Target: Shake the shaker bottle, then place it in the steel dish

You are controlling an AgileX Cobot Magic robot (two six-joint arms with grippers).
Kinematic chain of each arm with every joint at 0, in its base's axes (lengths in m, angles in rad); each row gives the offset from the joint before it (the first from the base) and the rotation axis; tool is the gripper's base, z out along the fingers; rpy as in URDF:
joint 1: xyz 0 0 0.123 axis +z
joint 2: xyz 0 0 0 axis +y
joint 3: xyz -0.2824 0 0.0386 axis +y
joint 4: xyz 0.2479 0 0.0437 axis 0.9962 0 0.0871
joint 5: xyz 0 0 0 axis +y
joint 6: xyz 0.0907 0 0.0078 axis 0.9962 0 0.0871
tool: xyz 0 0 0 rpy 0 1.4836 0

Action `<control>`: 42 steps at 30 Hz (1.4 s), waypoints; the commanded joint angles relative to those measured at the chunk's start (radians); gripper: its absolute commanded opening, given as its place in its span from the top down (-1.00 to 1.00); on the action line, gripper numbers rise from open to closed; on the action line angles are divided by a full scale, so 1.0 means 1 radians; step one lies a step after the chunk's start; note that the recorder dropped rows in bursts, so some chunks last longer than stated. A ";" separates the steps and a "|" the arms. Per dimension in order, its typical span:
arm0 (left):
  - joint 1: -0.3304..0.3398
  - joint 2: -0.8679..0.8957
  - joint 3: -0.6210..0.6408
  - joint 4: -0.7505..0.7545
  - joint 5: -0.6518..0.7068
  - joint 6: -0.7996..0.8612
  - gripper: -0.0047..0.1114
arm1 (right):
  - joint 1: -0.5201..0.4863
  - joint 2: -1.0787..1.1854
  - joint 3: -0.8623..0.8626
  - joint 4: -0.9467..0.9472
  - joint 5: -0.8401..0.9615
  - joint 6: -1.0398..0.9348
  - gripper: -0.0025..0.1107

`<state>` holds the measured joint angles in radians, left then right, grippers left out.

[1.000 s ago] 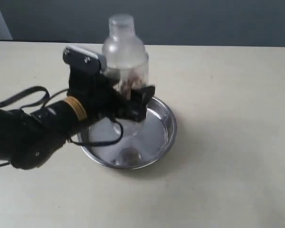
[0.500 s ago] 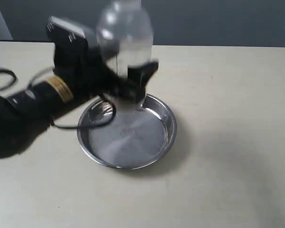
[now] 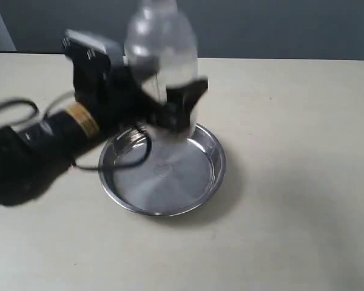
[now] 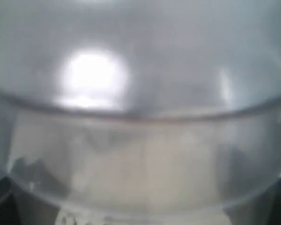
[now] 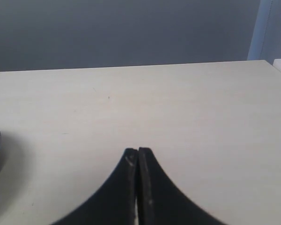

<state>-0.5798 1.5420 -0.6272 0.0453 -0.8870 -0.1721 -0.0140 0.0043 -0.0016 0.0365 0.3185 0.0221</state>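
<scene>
Beige table [image 3: 303, 182]; my left jaws, spread wide, grip the clear plastic shaker bottle [image 3: 161, 48] aloft, seemingly mid-shake; shiny round steel dish [image 3: 170, 185] awaits it.

The shaker bottle [image 3: 161, 54] has risen from low over the steel dish [image 3: 213, 173] to well above it, and its cap now meets the frame's upper edge. The left end effector [image 3: 168, 104] gripping it has climbed with it. Both are now motion-blurred, and the dish's flat bottom is uncovered.
</scene>
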 commanded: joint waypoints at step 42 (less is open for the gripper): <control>0.020 -0.089 -0.084 0.003 0.136 0.091 0.91 | 0.004 -0.004 0.002 -0.001 -0.014 -0.002 0.97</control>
<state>-0.5611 1.5757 -0.6516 0.0573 -0.6687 -0.0920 -0.0140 0.0043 -0.0016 0.0365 0.3185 0.0221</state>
